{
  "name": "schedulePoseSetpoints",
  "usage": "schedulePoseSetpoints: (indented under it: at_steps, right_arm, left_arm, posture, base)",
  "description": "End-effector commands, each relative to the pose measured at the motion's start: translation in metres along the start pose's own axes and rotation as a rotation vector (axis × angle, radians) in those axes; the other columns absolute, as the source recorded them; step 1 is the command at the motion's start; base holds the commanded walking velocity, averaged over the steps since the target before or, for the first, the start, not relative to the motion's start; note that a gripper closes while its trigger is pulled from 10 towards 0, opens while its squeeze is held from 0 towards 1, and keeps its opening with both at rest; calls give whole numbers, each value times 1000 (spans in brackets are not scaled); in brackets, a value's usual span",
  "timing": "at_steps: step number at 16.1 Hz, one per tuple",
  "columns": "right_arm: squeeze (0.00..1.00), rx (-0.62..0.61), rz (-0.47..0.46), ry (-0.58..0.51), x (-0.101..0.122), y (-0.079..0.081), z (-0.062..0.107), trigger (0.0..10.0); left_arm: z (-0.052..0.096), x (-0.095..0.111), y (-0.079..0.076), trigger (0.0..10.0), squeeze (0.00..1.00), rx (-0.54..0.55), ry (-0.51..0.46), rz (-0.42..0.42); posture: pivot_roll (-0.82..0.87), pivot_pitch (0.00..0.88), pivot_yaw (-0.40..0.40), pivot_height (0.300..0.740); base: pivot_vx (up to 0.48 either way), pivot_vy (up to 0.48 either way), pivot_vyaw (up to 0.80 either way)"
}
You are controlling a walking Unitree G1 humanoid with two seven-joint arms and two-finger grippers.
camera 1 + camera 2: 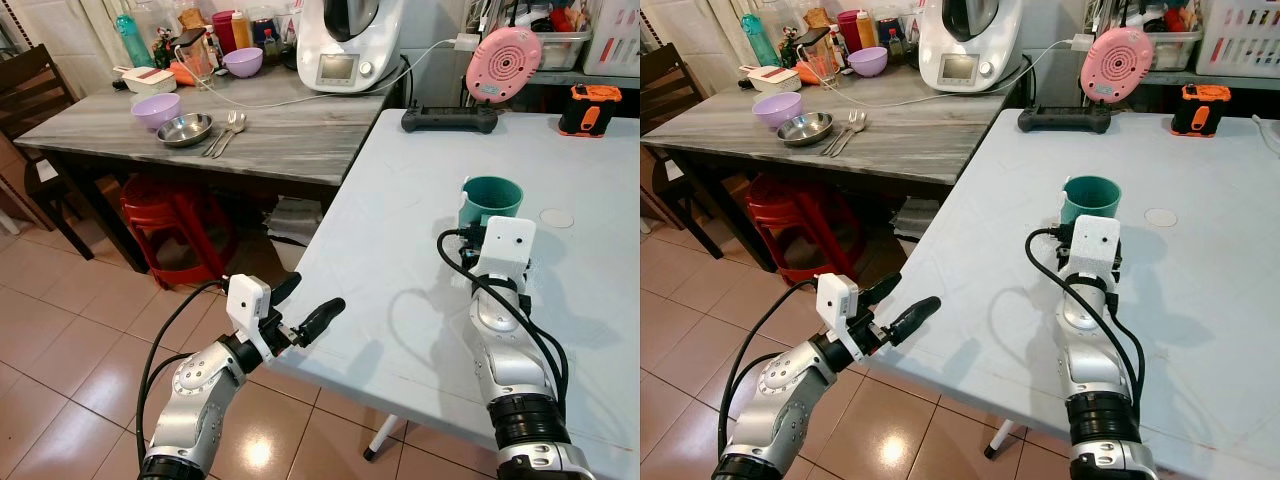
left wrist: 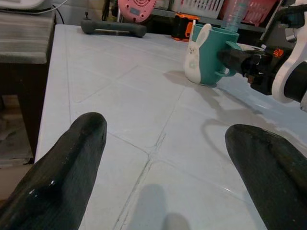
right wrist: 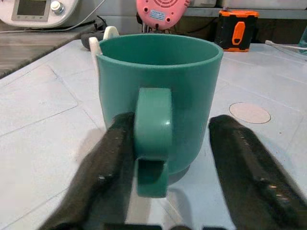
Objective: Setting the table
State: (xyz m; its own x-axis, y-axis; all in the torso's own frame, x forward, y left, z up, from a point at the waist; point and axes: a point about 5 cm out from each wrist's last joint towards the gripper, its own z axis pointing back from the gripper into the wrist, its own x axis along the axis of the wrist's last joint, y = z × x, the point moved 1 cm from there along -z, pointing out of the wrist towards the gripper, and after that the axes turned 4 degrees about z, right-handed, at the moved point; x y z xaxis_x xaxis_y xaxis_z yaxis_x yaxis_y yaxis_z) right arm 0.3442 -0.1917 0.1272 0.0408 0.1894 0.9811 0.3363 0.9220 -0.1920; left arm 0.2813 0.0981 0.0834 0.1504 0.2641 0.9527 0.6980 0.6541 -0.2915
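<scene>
- While the right gripper (image 3: 165, 143) sits at a teal mug (image 1: 491, 200) on the white counter (image 1: 400, 260), its fingers stand apart, one on each side of the handle (image 3: 152, 139), not clamped on it.
- The mug stands upright on the counter, well apart from the rest of the tableware.
- The left gripper (image 1: 300, 310) hovers at the counter's near edge, fingers spread and holding nothing.
- On the grey counter (image 1: 280, 135) beyond lie a purple bowl (image 1: 156, 109), a steel dish (image 1: 185, 129) and spoons (image 1: 228, 132), not yet brought over.
- Judged from this, setting has barely begun: one mug is placed, everything else is left.
</scene>
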Motion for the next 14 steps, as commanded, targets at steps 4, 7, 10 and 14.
schedulePoseSetpoints:
  at_steps: [4, 7, 10, 14]
  right_arm:
    - [0, 5, -11, -15, 5, 7, -2, 0]
    - [0, 1, -11, -16, 4, 5, -2, 0]
    - [0, -3, -12, -18, 4, 4, -3, 0]
    - [0, 4, -30, -21, 4, 5, -2, 0]
  left_arm:
    - [1, 1, 2, 10000, 0, -14, 10, -9]
    - [0, 2, -3, 10000, 0, -61, 0, 14]
    - [0, 3, -5, 10000, 0, -77, 2, 18]
    - [2, 2, -5, 10000, 0, -93, 12, 24]
  posture:
    - [-106, 0, 141, 740]
    - [-107, 0, 143, 740]
    - [-109, 0, 144, 740]
    - [-112, 0, 141, 740]
  base:
    - [0, 0, 0]
    - [0, 0, 0]
    - [0, 0, 0]
    - [0, 0, 0]
